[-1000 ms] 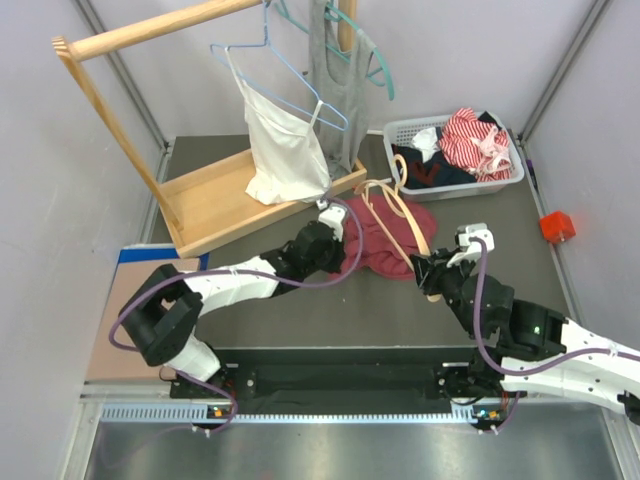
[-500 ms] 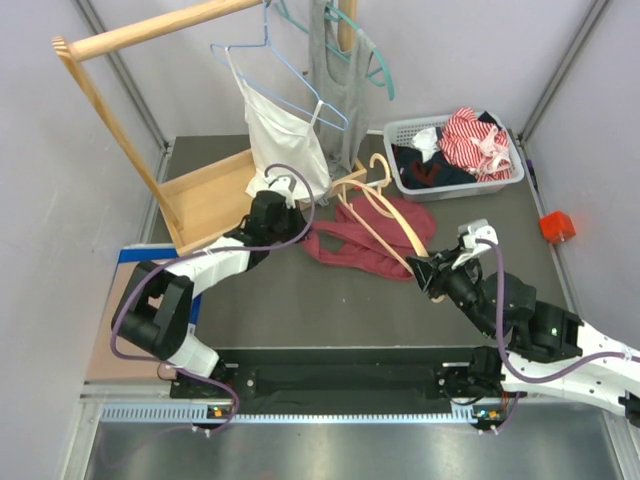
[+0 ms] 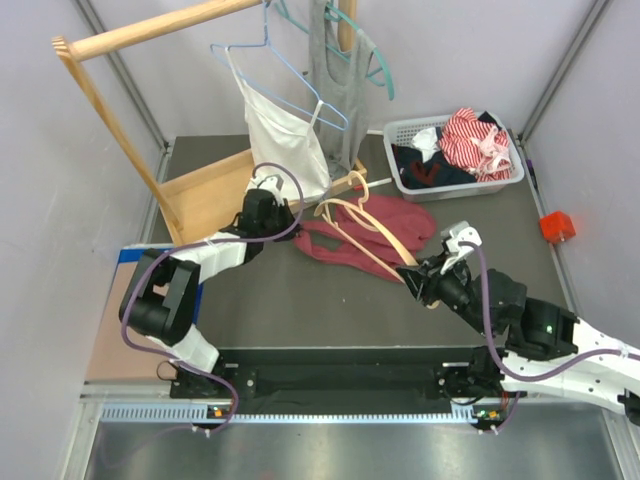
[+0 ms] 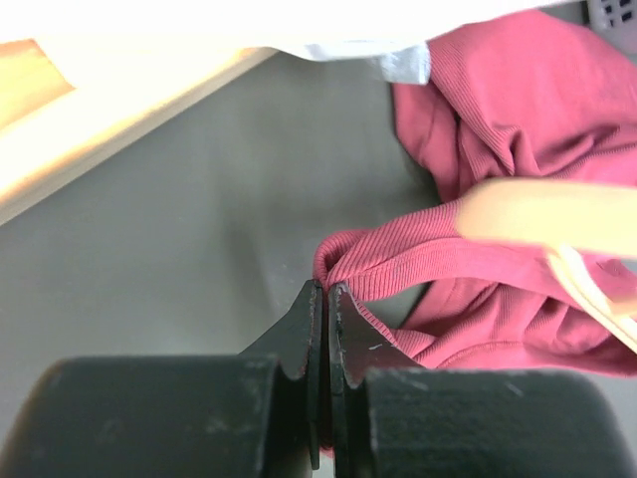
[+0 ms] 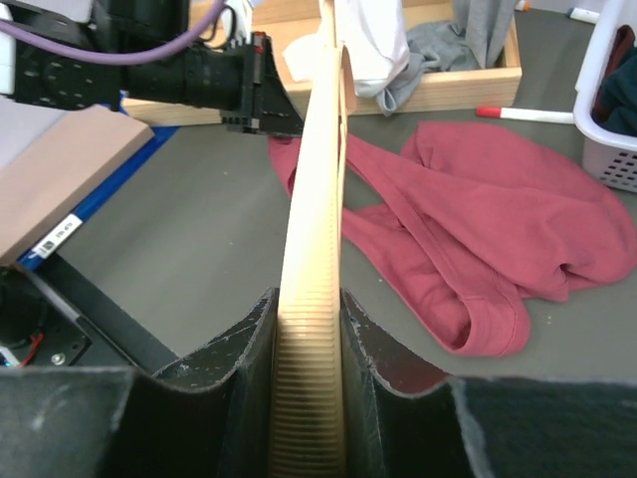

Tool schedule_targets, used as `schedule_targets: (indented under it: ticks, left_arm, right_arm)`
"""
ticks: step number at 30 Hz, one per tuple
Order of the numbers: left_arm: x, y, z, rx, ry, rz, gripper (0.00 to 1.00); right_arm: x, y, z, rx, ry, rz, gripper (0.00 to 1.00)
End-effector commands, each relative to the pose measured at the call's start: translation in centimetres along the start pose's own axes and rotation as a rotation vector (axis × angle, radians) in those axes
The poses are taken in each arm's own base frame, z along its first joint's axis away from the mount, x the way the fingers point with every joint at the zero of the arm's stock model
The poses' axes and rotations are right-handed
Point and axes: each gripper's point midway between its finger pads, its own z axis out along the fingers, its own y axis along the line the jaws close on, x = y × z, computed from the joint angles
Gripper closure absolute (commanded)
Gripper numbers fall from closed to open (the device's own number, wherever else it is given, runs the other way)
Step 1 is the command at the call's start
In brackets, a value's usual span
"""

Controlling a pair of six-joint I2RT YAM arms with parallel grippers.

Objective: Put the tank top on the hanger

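The maroon tank top [image 3: 385, 240] lies spread on the dark table, stretched out to the left. My left gripper [image 3: 284, 224] is shut on the end of one of its straps [image 4: 398, 261], close to the wooden rack base. My right gripper [image 3: 412, 276] is shut on one arm end of the tan wooden hanger [image 3: 362, 238], which lies over the tank top with its hook [image 3: 352, 181] pointing away. In the right wrist view the hanger [image 5: 320, 179] runs straight out from between the jaws, with the tank top [image 5: 468, 229] to its right.
A wooden rack [image 3: 215, 195] stands at the back left with a white camisole [image 3: 285, 150] on a blue wire hanger and a grey top [image 3: 335, 75] on a teal hanger. A white basket [image 3: 510, 175] of clothes is at the back right. A red cube [image 3: 556, 226] sits far right.
My left gripper has pulled the strap to the left towards the rack, stretching the tank top out. My right gripper has shifted the hanger left and slightly nearer.
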Motion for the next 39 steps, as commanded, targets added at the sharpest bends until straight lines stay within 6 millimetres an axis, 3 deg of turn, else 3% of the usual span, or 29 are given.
schedule_targets:
  ticks: [1, 10, 19, 26, 32, 39]
  left_arm:
    - [-3.3, -0.6, 0.4, 0.038, -0.099, -0.017, 1.00]
    - [-4.7, -1.1, 0.4, 0.079, -0.130, -0.044, 1.00]
    - [-5.0, -2.1, -1.1, 0.119, -0.142, -0.044, 1.00]
    - [-6.4, -5.3, -5.1, 0.237, -0.171, -0.030, 1.00]
    - [-7.6, -8.4, -8.6, 0.350, -0.189, -0.022, 1.00]
    - [-8.2, -11.5, -11.4, 0.488, -0.168, -0.048, 1.00]
  right_arm:
    - [-3.3, 1.1, -1.2, -0.069, -0.079, 0.052, 1.00]
    - [-1.2, 1.7, -0.3, -0.077, 0.012, 0.022, 1.00]
    - [0.0, 2.0, 0.6, -0.078, 0.025, 0.008, 1.00]
    - [0.8, 1.5, 2.0, -0.037, -0.016, -0.007, 1.00]
    - [0.1, 2.0, 3.1, -0.049, -0.117, 0.007, 1.00]
    - [-1.2, 2.3, 3.4, -0.070, -0.244, 0.044, 1.00]
